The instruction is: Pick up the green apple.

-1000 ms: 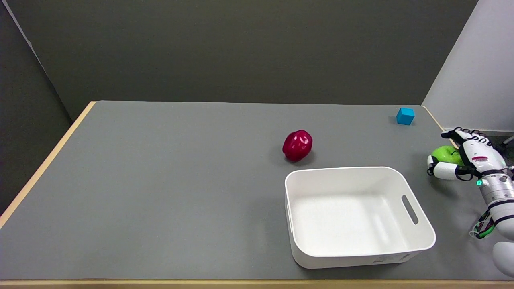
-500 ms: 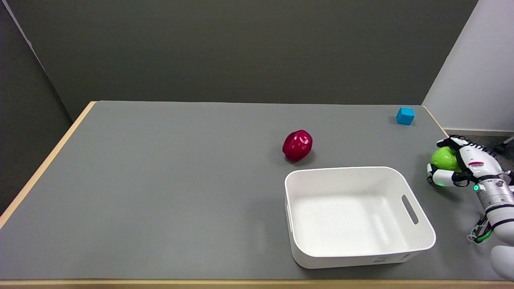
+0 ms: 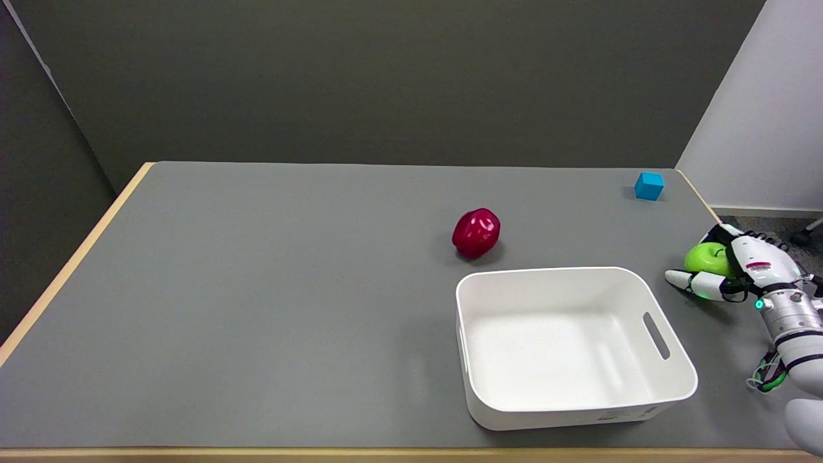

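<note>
Here the right hand cups the green apple, its stem dimple facing up, thumb stretched beneath.

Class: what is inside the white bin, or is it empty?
Empty: the white bin shows only its bare white floor; the green apple sits outside it.

The green apple is a bright, glossy lime green, round, with its stem dimple showing as a small dark mark turned up and toward the right. It sits at the table's far right edge, well to the right of everything else on the grey top. My right hand is around it: my thumb lies stretched out low along its near side, my palm covers its right side, and my fingers curl over behind it. I cannot tell whether it rests on the table or hangs just above it.
</note>
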